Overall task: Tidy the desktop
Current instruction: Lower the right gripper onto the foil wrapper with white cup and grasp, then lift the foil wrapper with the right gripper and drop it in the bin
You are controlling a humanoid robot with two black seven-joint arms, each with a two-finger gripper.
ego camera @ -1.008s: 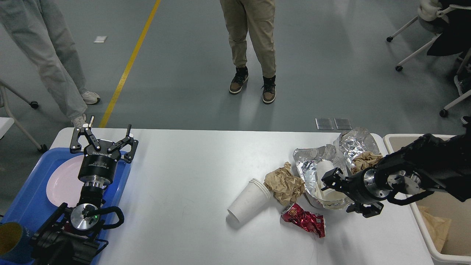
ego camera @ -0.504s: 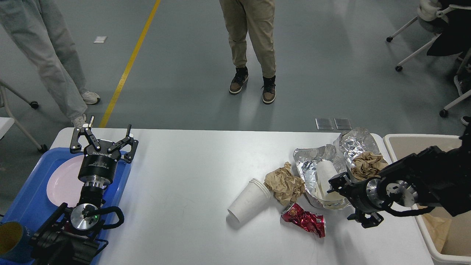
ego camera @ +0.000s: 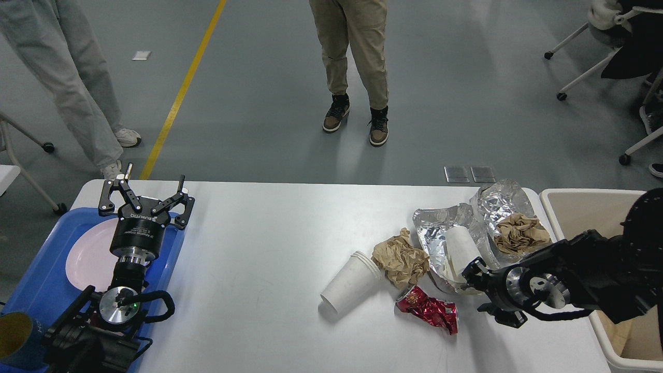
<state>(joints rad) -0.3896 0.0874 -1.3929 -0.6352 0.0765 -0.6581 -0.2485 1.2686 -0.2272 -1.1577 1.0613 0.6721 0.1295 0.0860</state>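
Note:
The white desktop (ego camera: 269, 248) holds litter at its right end. A stack of white paper cups (ego camera: 349, 282) lies on its side next to a crumpled brown paper (ego camera: 399, 256) and a crushed red can (ego camera: 430, 311). A crumpled foil sheet (ego camera: 437, 230) holds a white cup (ego camera: 461, 248). A second foil piece (ego camera: 500, 199) holds another brown paper wad (ego camera: 518, 233). My right gripper (ego camera: 481, 290) is open and empty, just right of the can and just in front of the foil. My left gripper (ego camera: 146, 190) is open and empty above the blue tray.
A blue tray (ego camera: 36, 290) with a pink plate (ego camera: 88, 254) sits at the desktop's left end, with a yellow-lined cup (ego camera: 15, 339) at its front corner. A beige bin (ego camera: 570, 204) stands off the right edge. People stand beyond the far edge.
My right gripper has gone down beside the white cup in the foil, close to the desktop. The left arm has not moved.

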